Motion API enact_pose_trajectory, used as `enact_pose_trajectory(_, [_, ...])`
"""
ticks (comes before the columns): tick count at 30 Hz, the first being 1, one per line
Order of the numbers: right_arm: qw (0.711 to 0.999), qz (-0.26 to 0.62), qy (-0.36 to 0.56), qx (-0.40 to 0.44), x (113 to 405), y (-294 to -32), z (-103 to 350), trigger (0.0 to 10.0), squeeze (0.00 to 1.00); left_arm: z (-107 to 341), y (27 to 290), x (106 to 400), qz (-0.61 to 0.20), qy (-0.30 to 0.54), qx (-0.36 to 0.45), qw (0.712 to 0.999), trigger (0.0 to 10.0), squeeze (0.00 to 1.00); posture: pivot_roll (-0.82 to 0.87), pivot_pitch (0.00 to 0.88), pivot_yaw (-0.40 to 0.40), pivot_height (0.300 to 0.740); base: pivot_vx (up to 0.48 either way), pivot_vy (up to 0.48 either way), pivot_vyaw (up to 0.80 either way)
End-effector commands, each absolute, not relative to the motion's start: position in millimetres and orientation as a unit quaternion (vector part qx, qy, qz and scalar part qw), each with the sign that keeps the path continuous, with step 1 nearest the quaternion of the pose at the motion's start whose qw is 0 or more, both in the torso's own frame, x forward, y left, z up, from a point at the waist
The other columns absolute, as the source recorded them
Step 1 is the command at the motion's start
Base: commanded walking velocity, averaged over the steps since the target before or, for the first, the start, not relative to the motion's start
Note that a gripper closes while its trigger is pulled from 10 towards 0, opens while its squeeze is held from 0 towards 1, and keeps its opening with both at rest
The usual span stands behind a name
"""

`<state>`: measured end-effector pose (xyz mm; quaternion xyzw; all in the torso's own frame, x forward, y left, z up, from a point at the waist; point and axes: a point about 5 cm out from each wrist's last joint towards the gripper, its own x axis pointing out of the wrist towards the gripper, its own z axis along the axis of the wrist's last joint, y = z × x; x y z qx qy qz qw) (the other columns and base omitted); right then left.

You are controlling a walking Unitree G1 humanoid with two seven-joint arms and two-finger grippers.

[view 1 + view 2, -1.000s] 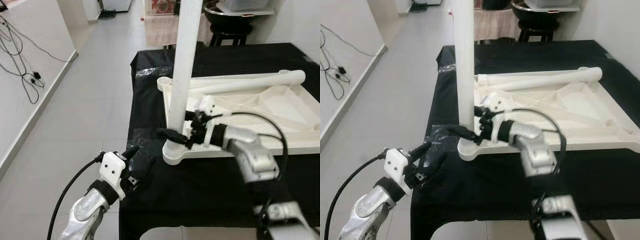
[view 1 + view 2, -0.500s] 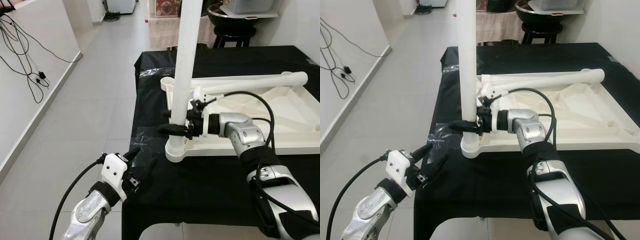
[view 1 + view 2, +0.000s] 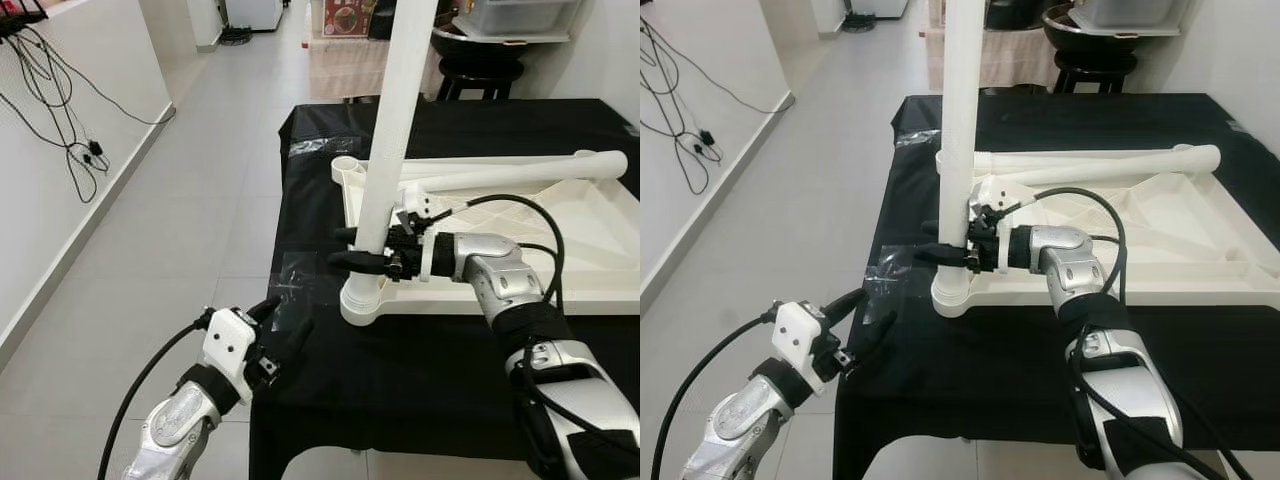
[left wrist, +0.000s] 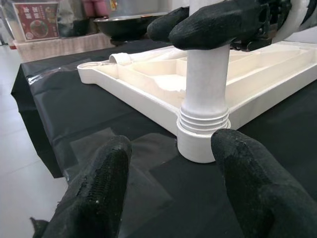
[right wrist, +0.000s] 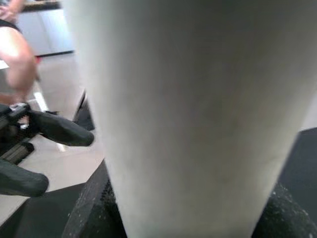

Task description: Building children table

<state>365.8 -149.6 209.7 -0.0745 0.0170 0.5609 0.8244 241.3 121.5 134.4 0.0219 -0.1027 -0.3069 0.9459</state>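
Left eye view: the right end effector [image 3: 362,260] clamps the upright white leg [image 3: 392,150], standing in the upturned tabletop [image 3: 600,230] corner on the black worktop [image 3: 400,360]. Left wrist view: the left end effector [image 4: 168,193] hovers spread, empty, near the leg's base.

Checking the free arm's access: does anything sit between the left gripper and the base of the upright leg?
Nothing visible does. The left gripper hangs open at the table's near corner, with bare black cloth between it and the leg's threaded base. The right gripper clasps the upright leg higher up.
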Motion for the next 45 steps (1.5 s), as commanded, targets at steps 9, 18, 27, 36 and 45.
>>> enact_pose_trajectory(9, [0.962, 0.267, -0.021, 0.055, 316, -115, 152, 0.0, 0.0, 134, 131, 242, -0.304, -0.1, 0.022, 0.947, 10.0, 0.0, -0.14, 0.122, 0.047, 0.74, 0.0, 0.0, 0.0])
enact_pose_trajectory(18, [0.96, 0.28, 0.007, 0.012, 320, -114, 145, 0.0, 0.0, 137, 131, 245, -0.282, -0.109, 0.022, 0.953, 10.0, 0.0, -0.11, 0.12, 0.019, 0.74, 0.0, 0.0, 0.0])
enact_pose_trajectory(27, [0.937, 0.345, 0.006, 0.048, 318, -108, 156, 10.0, 1.0, 137, 128, 245, -0.292, -0.107, 0.02, 0.95, 10.0, 0.0, -0.1, 0.123, 0.017, 0.74, 0.0, 0.0, 0.0])
enact_pose_trajectory(36, [0.817, 0.572, -0.019, -0.067, 332, -105, 201, 10.0, 0.0, 137, 125, 244, -0.295, -0.108, 0.018, 0.949, 10.0, 0.0, -0.09, 0.117, 0.004, 0.74, 0.0, 0.0, 0.0])
enact_pose_trajectory(45, [0.775, 0.627, 0.026, -0.074, 361, -103, 219, 10.0, 0.0, 136, 125, 241, -0.294, -0.107, 0.019, 0.95, 10.0, 0.0, -0.07, 0.12, -0.002, 0.74, 0.0, 0.0, 0.0])
